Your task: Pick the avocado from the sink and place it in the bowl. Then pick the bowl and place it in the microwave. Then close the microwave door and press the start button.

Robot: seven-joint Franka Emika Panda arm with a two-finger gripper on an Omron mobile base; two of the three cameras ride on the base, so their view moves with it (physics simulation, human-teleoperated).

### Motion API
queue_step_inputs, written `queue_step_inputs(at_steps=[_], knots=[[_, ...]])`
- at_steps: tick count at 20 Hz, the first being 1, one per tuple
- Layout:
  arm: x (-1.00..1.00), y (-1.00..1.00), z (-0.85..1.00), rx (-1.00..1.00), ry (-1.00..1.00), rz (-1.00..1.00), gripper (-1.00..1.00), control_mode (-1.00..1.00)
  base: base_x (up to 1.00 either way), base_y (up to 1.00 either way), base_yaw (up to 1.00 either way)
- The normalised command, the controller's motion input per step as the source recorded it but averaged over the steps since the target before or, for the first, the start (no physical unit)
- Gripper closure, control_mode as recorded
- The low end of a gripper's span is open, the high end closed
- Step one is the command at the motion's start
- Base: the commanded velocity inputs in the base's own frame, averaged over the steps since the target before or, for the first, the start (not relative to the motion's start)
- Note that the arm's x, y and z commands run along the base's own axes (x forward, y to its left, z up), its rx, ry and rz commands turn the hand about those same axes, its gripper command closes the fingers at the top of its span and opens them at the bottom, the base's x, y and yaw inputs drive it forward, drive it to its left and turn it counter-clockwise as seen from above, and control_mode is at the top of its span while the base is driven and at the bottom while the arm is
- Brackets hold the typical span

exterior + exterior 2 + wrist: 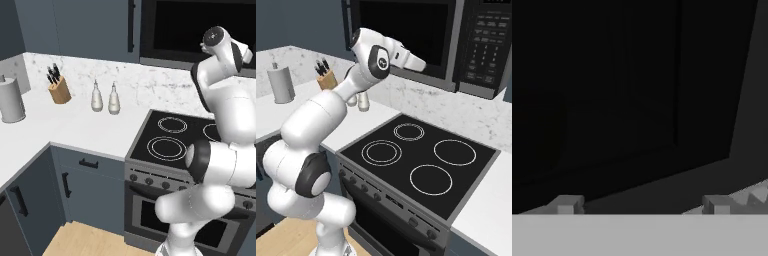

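Note:
The microwave (pixel 421 40) is built in above the stove, and its black glossy microwave door (pixel 401 35) looks flush with the front. A keypad panel (pixel 483 45) sits at the door's right; I cannot pick out the start button. My gripper (pixel 425 66) reaches up close to the door's lower edge. In the hand view the dark door panel (pixel 612 90) is right ahead. The gripper (pixel 642 205) is open, its fingertips (pixel 567 204) far apart with nothing between them. The avocado, the bowl and the sink are out of view.
A black cooktop (pixel 421 160) with several ring burners lies below the microwave, with the oven knobs (pixel 150 181) on its front. On the white counter to the left stand a knife block (pixel 60 90), two white bottles (pixel 97 97) and a paper towel roll (pixel 10 100).

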Motion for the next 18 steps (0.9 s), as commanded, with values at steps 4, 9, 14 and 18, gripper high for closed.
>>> queue_step_inputs(at_steps=[4,9,14,18], knots=[[0.7,-0.35,-0.02,0.0,0.0,0.04,-1.0,-1.0,0.0,0.0,0.0],[0.85,-0.01,-0.33,0.0,0.0,0.01,-1.0,-1.0,0.0,0.0,0.0],[-0.18,0.08,-0.04,0.01,0.0,0.01,-1.0,-1.0,0.0,0.0,0.0],[-1.0,0.26,0.08,0.02,0.0,0.01,-1.0,-1.0,0.0,0.0,0.0]])
